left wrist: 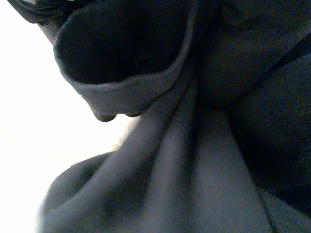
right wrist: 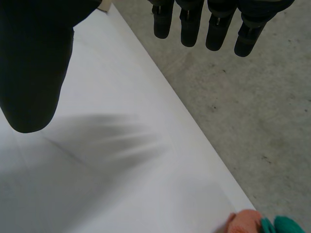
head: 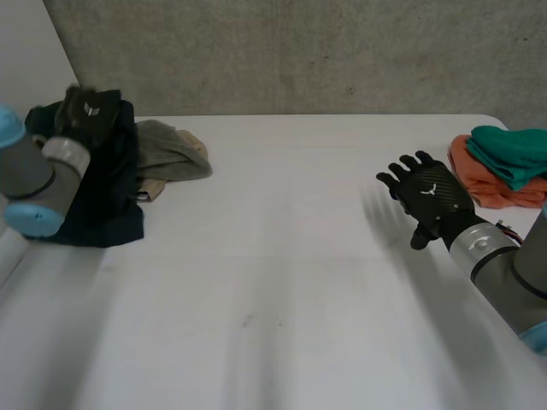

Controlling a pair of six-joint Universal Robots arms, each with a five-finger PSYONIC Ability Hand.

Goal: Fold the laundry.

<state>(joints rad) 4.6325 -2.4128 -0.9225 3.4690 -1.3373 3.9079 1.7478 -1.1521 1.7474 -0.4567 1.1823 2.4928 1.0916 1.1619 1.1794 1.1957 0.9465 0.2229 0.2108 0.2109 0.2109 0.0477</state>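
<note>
The left hand (head: 85, 107) curls its fingers into the dark garment (head: 107, 184), which hangs bunched at the left edge of the white table (head: 273, 282), beside an olive cloth (head: 175, 152). A weak hold could let it slide off that edge. The right hand (head: 432, 201) hovers empty with fingers spread, near the folded pieces (head: 504, 162). Behind is a grey wall (head: 299, 51).

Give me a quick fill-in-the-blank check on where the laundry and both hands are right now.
1. The dark garment is at the left hand, on the robot's ___ side of the table.
2. The right hand is open and holds ___.
3. The green cloth lies ___ the orange cloth.
Missing words: left; nothing; on.
</note>
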